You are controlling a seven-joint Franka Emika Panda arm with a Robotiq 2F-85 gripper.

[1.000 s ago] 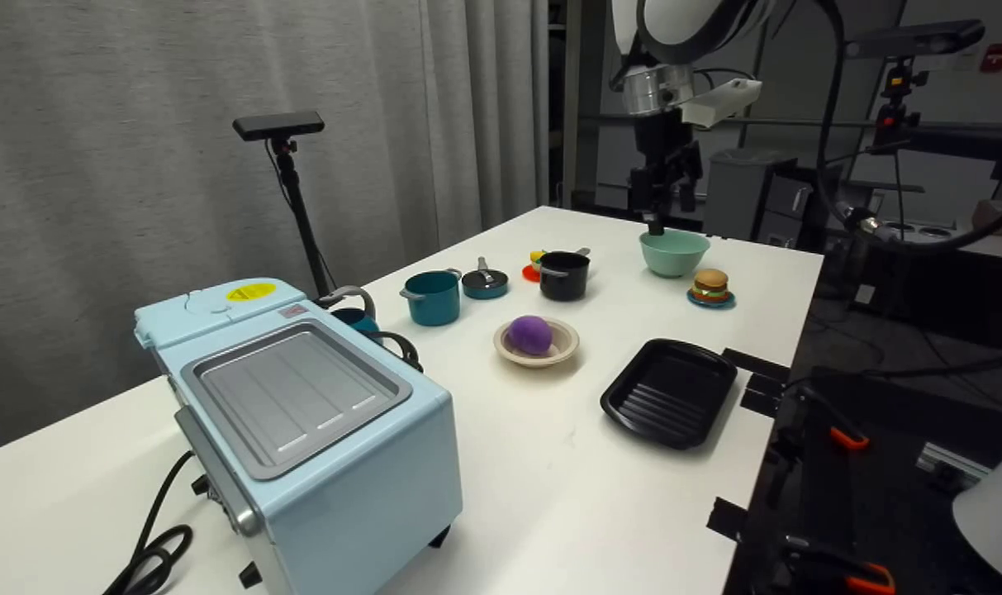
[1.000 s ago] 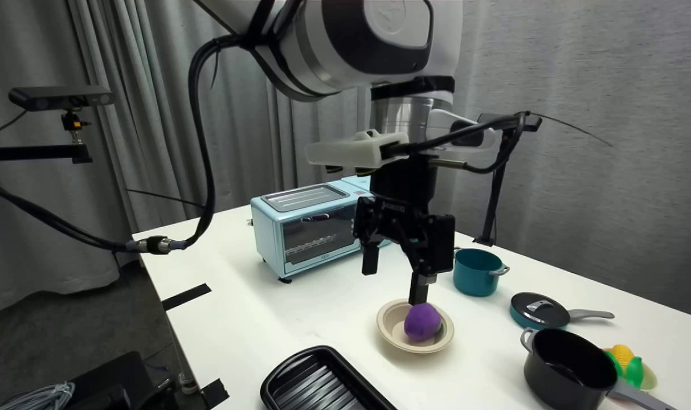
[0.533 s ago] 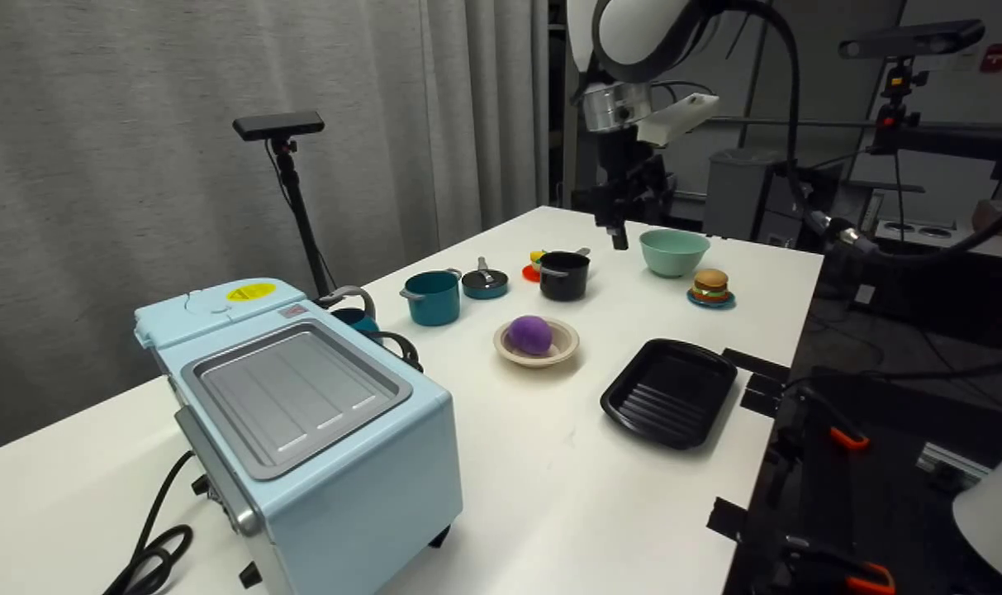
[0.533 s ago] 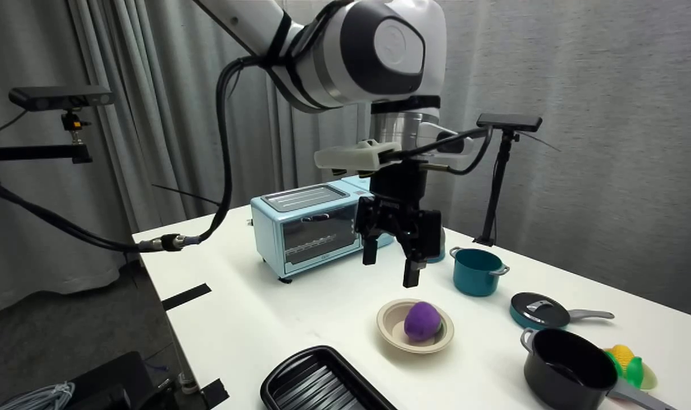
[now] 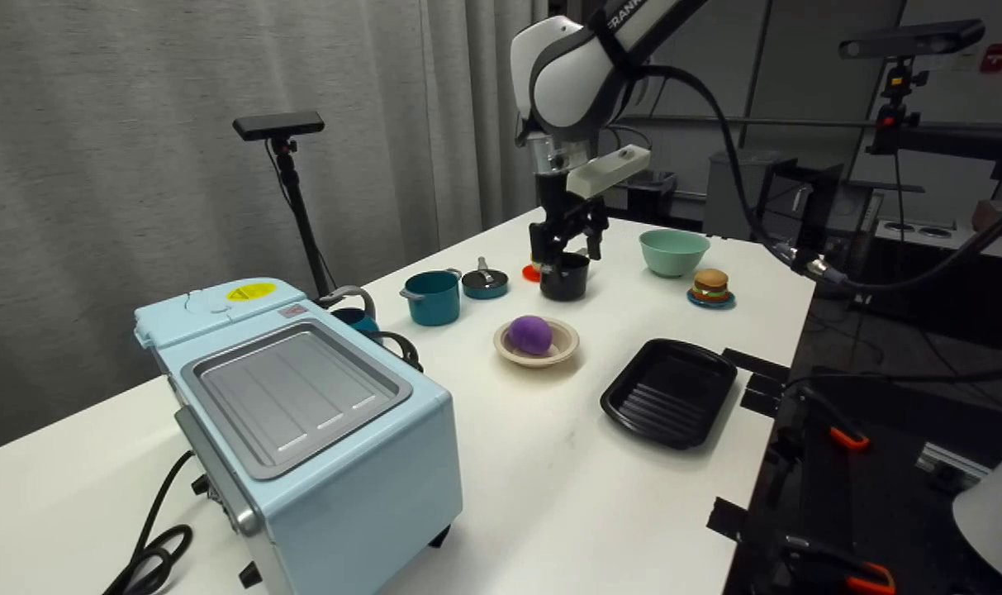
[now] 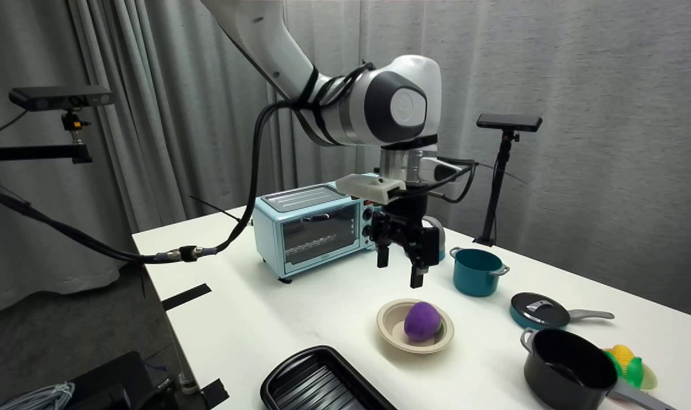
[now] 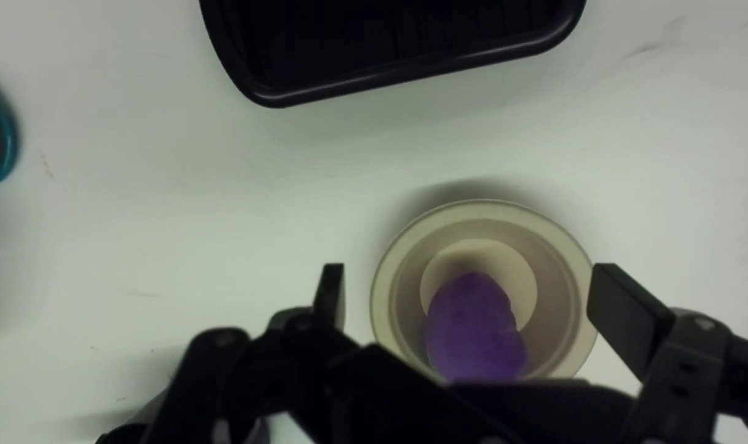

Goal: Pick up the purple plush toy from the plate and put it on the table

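The purple plush toy (image 5: 530, 335) lies in the beige plate (image 5: 560, 345) on the white table (image 5: 517, 446). In an exterior view the toy (image 6: 422, 322) leans toward one side of the plate (image 6: 388, 324). My gripper (image 6: 400, 270) is open and empty, above the plate and apart from it. In the other angle the gripper (image 5: 572, 254) shows in front of the black pot. In the wrist view the toy (image 7: 472, 333) shows between the spread fingers of the gripper (image 7: 468, 282). The gripper body hides the toy's near end and part of the plate's rim (image 7: 491, 211).
A black ridged tray (image 5: 670, 392) lies near the plate. A black pot (image 6: 570, 364), a lidded pan (image 6: 542, 312) and a teal pot (image 6: 475, 276) stand along one side. A teal bowl (image 5: 674, 254), a toy burger (image 5: 709, 285) and a blue toaster oven (image 5: 368, 463) also stand on the table.
The arm has come lower. In an exterior view it has moved left; in the other its gripper is still above the plate. The gripper stays open. The toy and plate have not moved.
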